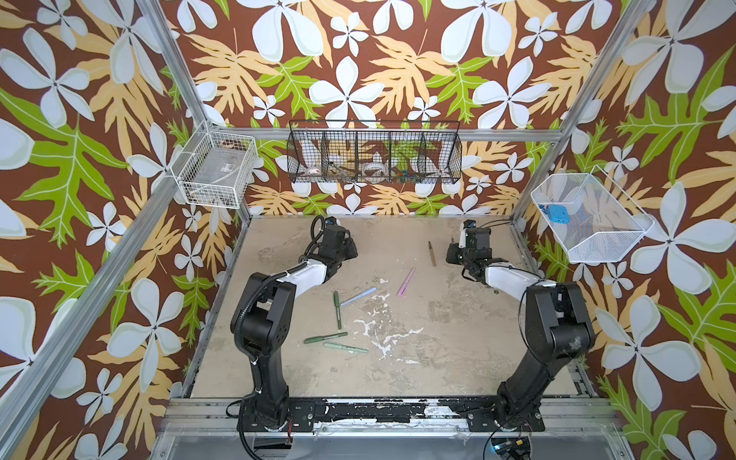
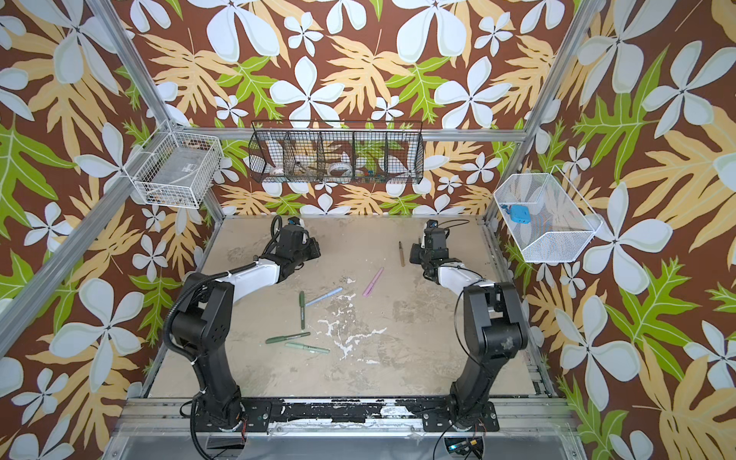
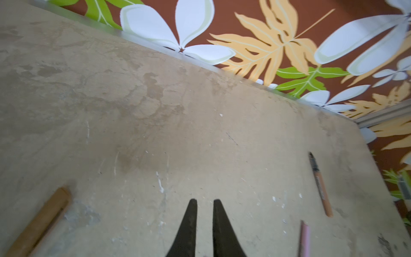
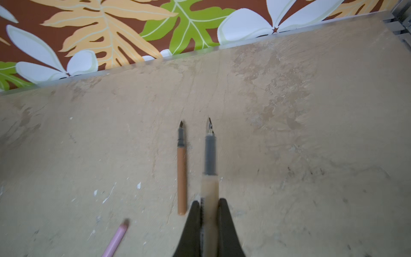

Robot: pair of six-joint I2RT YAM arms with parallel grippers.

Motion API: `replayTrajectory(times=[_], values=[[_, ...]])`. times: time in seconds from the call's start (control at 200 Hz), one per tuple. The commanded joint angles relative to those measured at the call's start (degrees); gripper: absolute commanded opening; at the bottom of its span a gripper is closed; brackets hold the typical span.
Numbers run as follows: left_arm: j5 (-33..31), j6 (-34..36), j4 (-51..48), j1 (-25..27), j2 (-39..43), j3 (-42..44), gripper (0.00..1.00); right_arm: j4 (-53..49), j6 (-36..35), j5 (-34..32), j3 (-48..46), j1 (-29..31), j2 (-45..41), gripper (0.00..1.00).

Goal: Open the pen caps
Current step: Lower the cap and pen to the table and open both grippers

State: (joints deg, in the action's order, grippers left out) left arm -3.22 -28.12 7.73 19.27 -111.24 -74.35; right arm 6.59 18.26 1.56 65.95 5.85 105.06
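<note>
You look to be two pens in out of seven. Your right pincer [image 4: 209,201] is clamped on the barrel of the beige pen [image 4: 210,184], which points toward the back wall with its grey neck and nib bare. Its cap does not show in any view, so I cannot tell you where it went.

Just beside that pen, the brown pen [image 4: 182,178] lies flat on the counter [image 1: 438,338] near the far right side, its nib also exposed. The brown cap [image 3: 39,221] rests well apart from it, over by your left pincer [image 3: 205,200]. That pincer is closed on something, held low between its fingers, at the far left of the counter.

Both top views show what remains:
- The pink pen [image 1: 406,281] lies near the middle.
- The light blue pen [image 1: 358,296] and the dark green pen [image 1: 337,310] lie close together to its left.
- The mid green pen [image 1: 325,338] and the pale green pen [image 1: 345,348] lie nearer the front, almost meeting at one end.

All five read as full length with their caps on, though they are small in these views. I judge you have the beige pen to set down and then five caps to pull
</note>
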Motion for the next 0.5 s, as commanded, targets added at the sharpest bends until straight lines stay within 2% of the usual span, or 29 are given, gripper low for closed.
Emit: replayTrajectory(times=[0.0, 0.215, 0.495], values=[[-0.84, 4.12, -7.44, -0.06, -4.09, -6.31, 0.0, -3.2, 0.2, 2.06, 4.26, -0.74, 3.9, 0.0], [-2.49, 6.23, -12.39, -0.61, -11.64, -14.94, 0.0, -4.46, -0.78, 2.71, 9.61, -0.84, 9.9, 0.0], [-2.62, 7.16, -13.86, -2.4, -14.11, -14.94, 0.01, -3.69, -1.17, 5.83, 9.32, -0.81, 12.81, 0.0]])
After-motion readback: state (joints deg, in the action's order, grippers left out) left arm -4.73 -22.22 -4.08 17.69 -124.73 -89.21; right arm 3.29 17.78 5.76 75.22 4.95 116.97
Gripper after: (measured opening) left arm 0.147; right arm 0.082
